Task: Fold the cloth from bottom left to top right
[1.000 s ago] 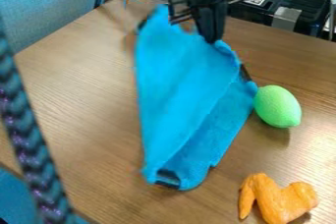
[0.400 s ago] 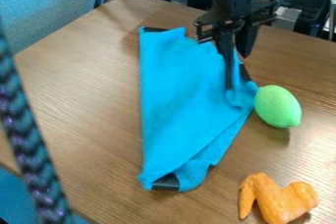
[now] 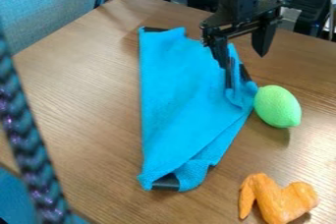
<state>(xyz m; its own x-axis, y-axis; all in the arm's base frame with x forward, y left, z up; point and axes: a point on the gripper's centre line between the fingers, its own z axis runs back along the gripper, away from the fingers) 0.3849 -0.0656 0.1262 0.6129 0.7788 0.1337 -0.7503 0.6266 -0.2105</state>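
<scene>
The gripper [image 3: 244,61] has parted its fingers, now spread wide at the upper right edge of the cloth [image 3: 177,100], which lies folded diagonally on the table [image 3: 78,90], its shape about the same; the fold seems released and probably finished. Counted: one gripper, one cloth, one green lemon [image 3: 277,106], one orange toy [image 3: 279,202].

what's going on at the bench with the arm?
Robot arm is on a cloth-folding job. Its pincer is open at the upper right of the blue cloth. The cloth lies folded over itself, not neatly: a strip of the lower layer sticks out along the lower right. Green lemon-shaped thing sits right beside it.
</scene>
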